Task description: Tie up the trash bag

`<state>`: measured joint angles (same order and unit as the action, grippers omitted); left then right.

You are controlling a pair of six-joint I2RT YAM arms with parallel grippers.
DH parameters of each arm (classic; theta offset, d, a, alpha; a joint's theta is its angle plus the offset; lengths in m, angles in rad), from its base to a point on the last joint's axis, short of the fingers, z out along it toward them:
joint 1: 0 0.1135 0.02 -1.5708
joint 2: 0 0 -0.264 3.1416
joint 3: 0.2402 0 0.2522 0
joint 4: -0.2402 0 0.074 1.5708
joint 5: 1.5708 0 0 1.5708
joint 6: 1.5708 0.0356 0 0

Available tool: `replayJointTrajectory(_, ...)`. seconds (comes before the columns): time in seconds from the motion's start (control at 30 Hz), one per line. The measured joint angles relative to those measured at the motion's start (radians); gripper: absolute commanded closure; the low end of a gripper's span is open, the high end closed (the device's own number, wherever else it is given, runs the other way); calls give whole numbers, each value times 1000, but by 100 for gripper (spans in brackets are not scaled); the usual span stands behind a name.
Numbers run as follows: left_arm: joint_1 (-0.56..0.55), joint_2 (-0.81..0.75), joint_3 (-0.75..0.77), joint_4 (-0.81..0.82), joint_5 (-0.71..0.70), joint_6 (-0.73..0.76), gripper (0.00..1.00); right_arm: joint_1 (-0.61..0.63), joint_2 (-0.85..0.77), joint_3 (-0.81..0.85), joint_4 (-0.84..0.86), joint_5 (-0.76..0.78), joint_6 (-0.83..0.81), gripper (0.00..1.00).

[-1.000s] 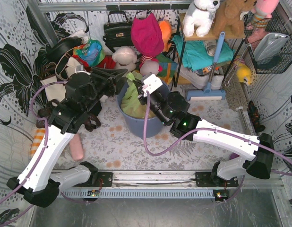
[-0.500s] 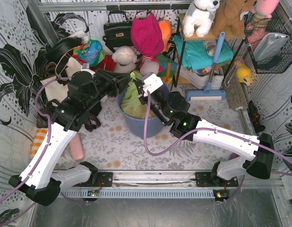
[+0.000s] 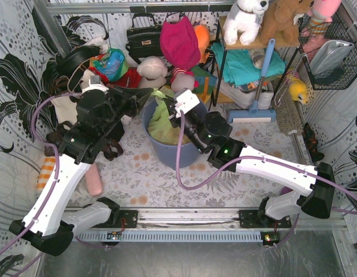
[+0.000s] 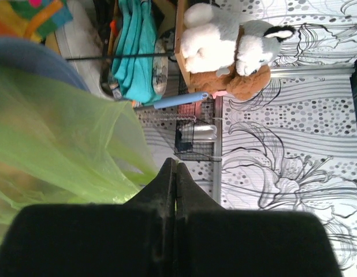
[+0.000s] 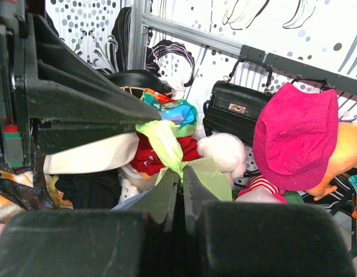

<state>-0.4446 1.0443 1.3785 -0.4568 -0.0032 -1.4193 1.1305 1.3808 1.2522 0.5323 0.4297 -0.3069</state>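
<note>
The trash bag (image 3: 160, 124) is lime-green film and sits in the round blue-grey bin (image 3: 174, 153). Its top is drawn up between the two grippers. My left gripper (image 3: 148, 93) is at the bin's left rim; in the left wrist view (image 4: 176, 164) it is shut, a sliver of green film between its tips, and the bag (image 4: 45, 144) stretches away to the left. My right gripper (image 3: 168, 105) is over the bin's far rim; in the right wrist view (image 5: 180, 172) it is shut on a twisted strand of the bag (image 5: 166, 141). The left gripper's black body (image 5: 80, 104) is close on the left.
Behind the bin lie a black handbag (image 3: 142, 36), a magenta hat (image 3: 179, 41), soft toys (image 3: 152, 70) and a shelf (image 3: 248, 63) holding teal cloth. A blue-handled brush (image 3: 256, 98) leans to the right. A cream tote (image 3: 67, 107) lies left, under my left arm.
My left gripper barely moved, but closed on the bag's edge. The right arm has not moved.
</note>
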Motion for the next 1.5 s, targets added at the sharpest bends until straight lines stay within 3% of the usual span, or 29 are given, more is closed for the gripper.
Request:
replayJointTrajectory(0.07,0,-7,0,20,-26,53,100,0,-1,0,-3,0,8,94)
replayJointTrajectory(0.13,1,-6,0,63,-36,109,100,0,-8,0,-28,-4,30,72)
replayJointTrajectory(0.17,2,-5,-1,87,-39,134,100,0,-16,0,-48,-5,45,66)
replayJointTrajectory(0.27,3,-5,-11,156,-38,203,100,0,-51,11,-134,-3,109,59)
replayJointTrajectory(0.43,3,-7,-54,239,-40,296,100,0,-129,74,-313,29,277,60)
replayJointTrajectory(0.47,3,-9,-64,249,-41,311,96,0,-148,85,-344,37,310,61)
replayJointTrajectory(0.6,3,-10,-73,254,-47,356,64,0,-218,91,-415,54,404,61)
replayJointTrajectory(0.8,3,-8,-3,140,-51,388,47,0,-232,104,-507,87,549,57)
replayJointTrajectory(1.03,3,21,104,0,35,449,35,0,-222,140,-597,76,746,42)
replayJointTrajectory(1.23,3,74,109,-55,135,456,32,-1,-213,156,-623,21,846,40)
replayJointTrajectory(1.5,3,57,98,-165,61,427,27,-1,-203,156,-625,-8,911,42)
